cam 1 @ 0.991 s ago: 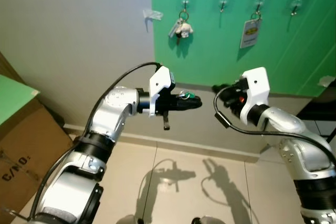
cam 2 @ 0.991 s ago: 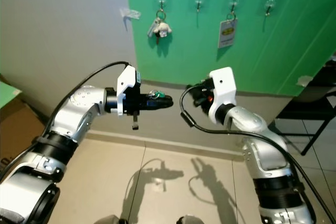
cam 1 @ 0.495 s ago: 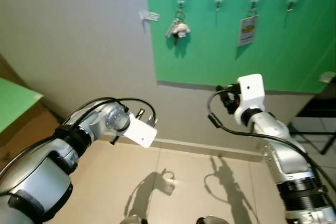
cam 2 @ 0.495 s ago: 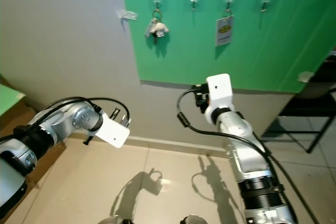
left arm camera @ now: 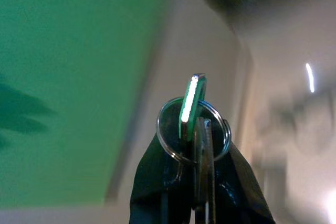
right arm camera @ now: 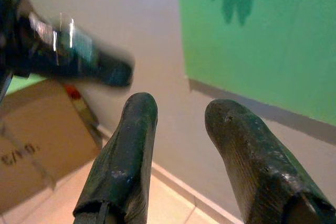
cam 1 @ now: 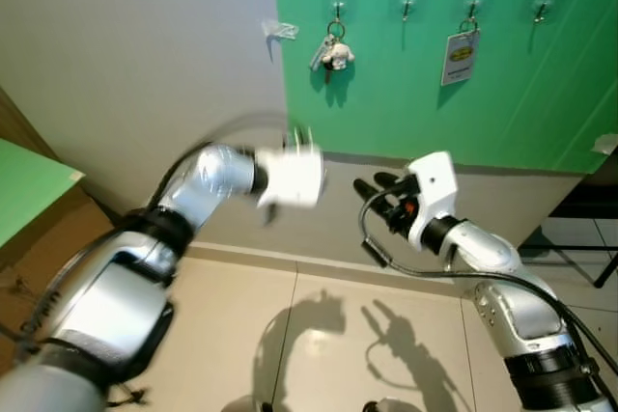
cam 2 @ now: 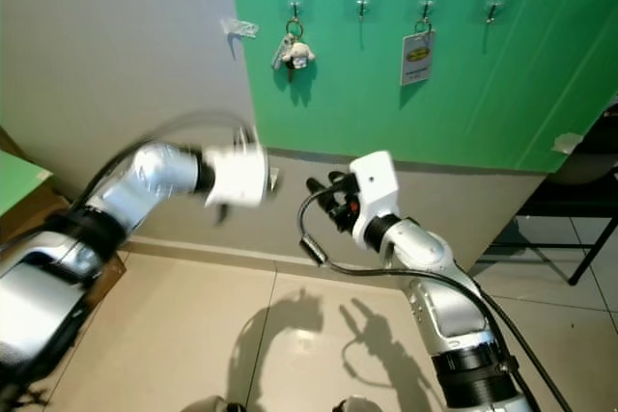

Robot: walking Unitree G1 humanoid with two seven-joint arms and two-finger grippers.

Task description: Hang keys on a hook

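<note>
Since half a second ago the left arm has lowered its gripper a little and now reaches across toward the wall, blurred with speed, while the right arm has dropped a little and come toward the middle.

The green wall panel (cam 1: 454, 55) fills the upper background, with a row of four hooks along its top. The first hook carries a bunch of keys with a white charm (cam 1: 333, 50), the third a yellow-and-white tag (cam 1: 460, 57); the second hook (cam 1: 407, 2) and the fourth hook (cam 1: 544, 5) are bare.

The left gripper (left arm camera: 197, 182) is clamped shut on the keys (left arm camera: 193, 124): the ring and a green-headed key stand up between its black fingertips. The right gripper (right arm camera: 184, 145) hangs with its fingers parted and nothing in them.

The step in hand looks like carrying the keys over to the right gripper. To do it well, slow the swing, aim between the right gripper's parted fingers, present the ring's open loop to them, and release only once the ring is held there.
</note>
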